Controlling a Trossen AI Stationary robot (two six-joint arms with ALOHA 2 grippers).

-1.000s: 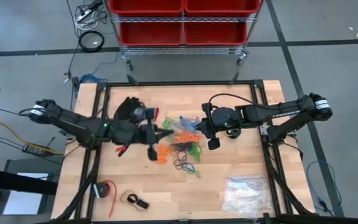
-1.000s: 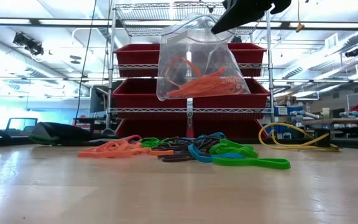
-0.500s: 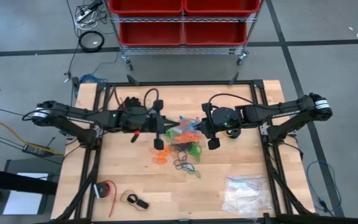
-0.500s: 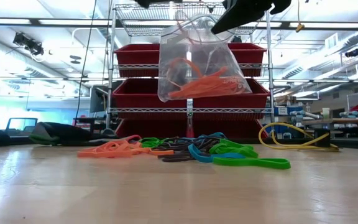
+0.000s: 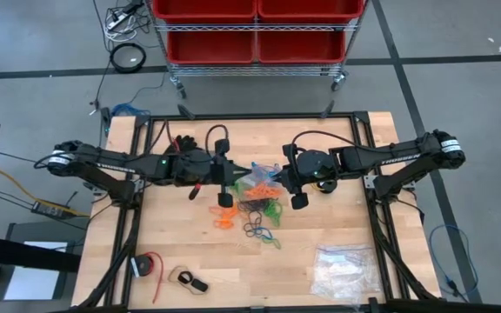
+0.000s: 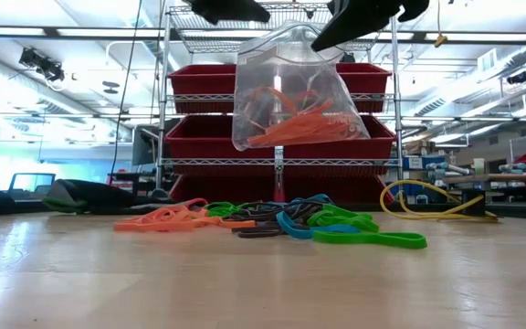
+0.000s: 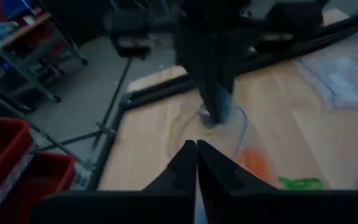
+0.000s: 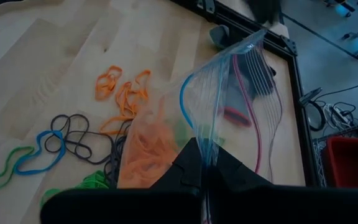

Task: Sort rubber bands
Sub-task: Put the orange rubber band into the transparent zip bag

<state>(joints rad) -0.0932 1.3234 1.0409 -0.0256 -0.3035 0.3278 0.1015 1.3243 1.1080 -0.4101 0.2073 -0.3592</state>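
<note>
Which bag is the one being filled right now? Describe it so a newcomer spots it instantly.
Start at the wooden table and find the loose pile of rubber bands at its middle. Just above it, the right gripper holds up a clear zip bag. Unlike the flat bag lying near the table's corner, it hangs in the air with orange bands inside.

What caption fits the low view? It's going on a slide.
Clear bag of orange rubber bands hangs from the right gripper above a mixed pile of bands on the table.

Wooden table [image 5: 320, 252]: rubber bands [image 5: 255, 213], plastic bag [image 5: 342, 271], cable [image 5: 150, 265].
</note>
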